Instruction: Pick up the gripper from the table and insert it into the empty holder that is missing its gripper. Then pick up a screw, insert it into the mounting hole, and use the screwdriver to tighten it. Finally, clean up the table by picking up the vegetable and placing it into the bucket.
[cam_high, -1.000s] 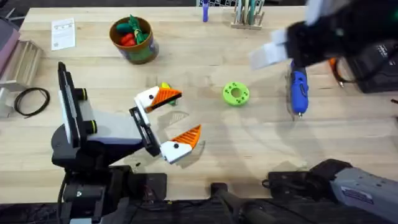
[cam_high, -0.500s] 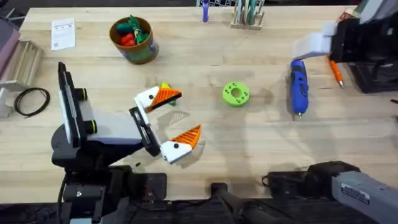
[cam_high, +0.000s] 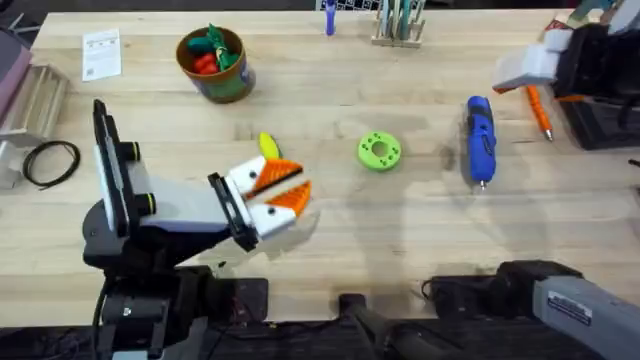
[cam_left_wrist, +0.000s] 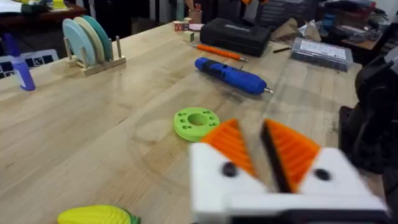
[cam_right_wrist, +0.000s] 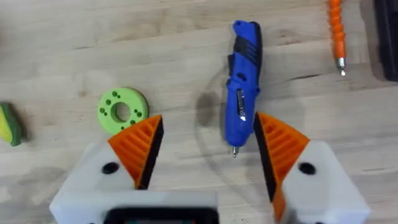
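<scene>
- Since a second ago, the left gripper (cam_high: 283, 190) has gone from wide apart to partly closed, its orange pads still apart with nothing between them; the right gripper (cam_high: 530, 72) has moved right from over the back middle of the tabletop (cam_high: 420, 230) to near the screwdriver.
- Right jaws are released: in the right wrist view the two orange pads (cam_right_wrist: 142, 149) stand well apart, with the screwdriver (cam_right_wrist: 244, 87) lying below and between them on the wood.
- The screwdriver lies flat, its dark tip pointing toward the robot, near a thin orange tool (cam_high: 538, 110) and well apart from the green disc (cam_high: 379, 151).
- It looks like rigid, smooth plastic, fairly heavy for its size; my guess is that a grip across the thick middle of the barrel would balance it best, since the round body could roll or slip if pinched near the tip.
- The corn (cam_high: 268, 146) lies just beyond the left gripper; it appears light and hard, easy to pinch across its middle.
- The bucket (cam_high: 213, 66) stands at the far left of the tabletop, with red and green toys inside.
</scene>
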